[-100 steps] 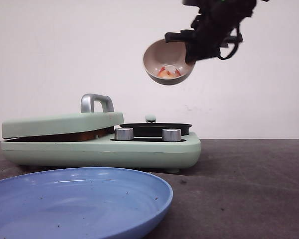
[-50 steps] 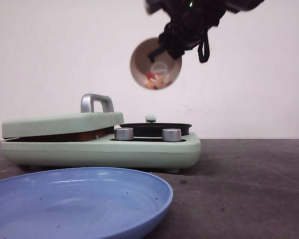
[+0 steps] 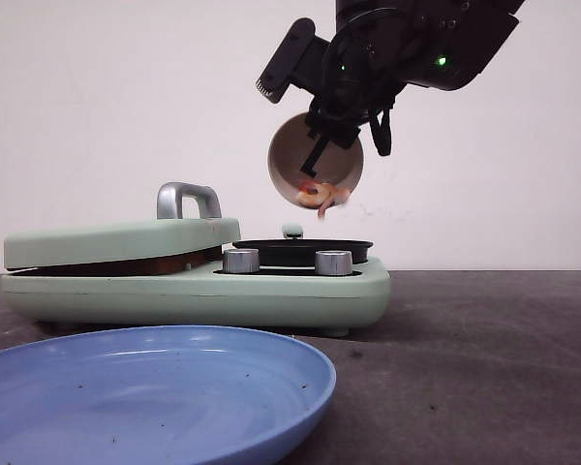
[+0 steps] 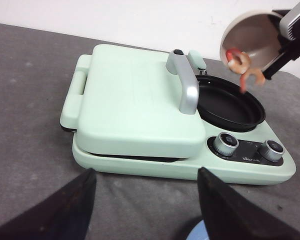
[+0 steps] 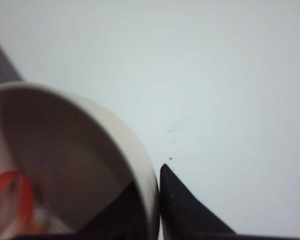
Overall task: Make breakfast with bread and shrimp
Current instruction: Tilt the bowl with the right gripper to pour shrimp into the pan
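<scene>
While the shrimp (image 3: pixel 321 197) spill over the lower rim of the tipped beige bowl (image 3: pixel 315 160), they hang directly above the black round pan (image 4: pixel 229 102) of the green breakfast maker (image 4: pixel 140 105) — its hinged lid closed, so any bread is hidden. Right pincer (image 5: pixel 157 200): clamped on the bowl's rim. Left pincer (image 4: pixel 145 210): spread open, low over the bench (image 4: pixel 25 100). Blue plate (image 3: pixel 155 387): nearest the camera.
</scene>
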`<state>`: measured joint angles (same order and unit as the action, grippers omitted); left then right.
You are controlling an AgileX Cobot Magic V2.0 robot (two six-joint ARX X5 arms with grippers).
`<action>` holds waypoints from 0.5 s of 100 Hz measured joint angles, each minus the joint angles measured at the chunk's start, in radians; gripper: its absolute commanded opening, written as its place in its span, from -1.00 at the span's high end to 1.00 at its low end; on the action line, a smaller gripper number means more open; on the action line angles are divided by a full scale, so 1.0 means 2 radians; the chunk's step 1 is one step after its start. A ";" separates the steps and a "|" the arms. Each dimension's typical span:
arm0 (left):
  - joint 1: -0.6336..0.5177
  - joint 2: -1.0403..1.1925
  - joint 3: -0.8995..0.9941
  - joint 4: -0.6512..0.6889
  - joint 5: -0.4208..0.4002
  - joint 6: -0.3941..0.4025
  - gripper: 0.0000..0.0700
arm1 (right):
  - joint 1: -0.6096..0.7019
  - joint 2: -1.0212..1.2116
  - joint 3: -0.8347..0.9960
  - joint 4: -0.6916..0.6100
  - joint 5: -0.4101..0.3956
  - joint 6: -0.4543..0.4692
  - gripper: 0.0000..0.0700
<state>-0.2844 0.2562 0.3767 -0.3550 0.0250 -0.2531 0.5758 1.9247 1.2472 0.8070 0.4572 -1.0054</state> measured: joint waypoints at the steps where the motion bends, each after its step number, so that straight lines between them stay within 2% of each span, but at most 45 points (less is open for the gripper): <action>1: 0.000 0.000 0.000 0.000 0.000 0.000 0.04 | 0.000 0.000 0.000 0.003 0.001 -0.003 1.00; 10: 0.000 0.000 0.000 0.000 0.000 0.000 0.04 | 0.000 0.000 0.000 0.030 0.003 -0.023 1.00; 26: 0.000 0.000 0.000 0.000 0.000 0.002 0.04 | 0.000 0.000 0.000 0.033 -0.003 -0.050 1.00; 50: 0.000 0.000 0.000 0.000 0.000 0.002 0.04 | 0.001 0.000 0.000 0.033 -0.003 -0.051 1.00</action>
<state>-0.2844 0.2562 0.3767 -0.3550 0.0250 -0.2501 0.5770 1.9247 1.2472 0.8726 0.4511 -1.1084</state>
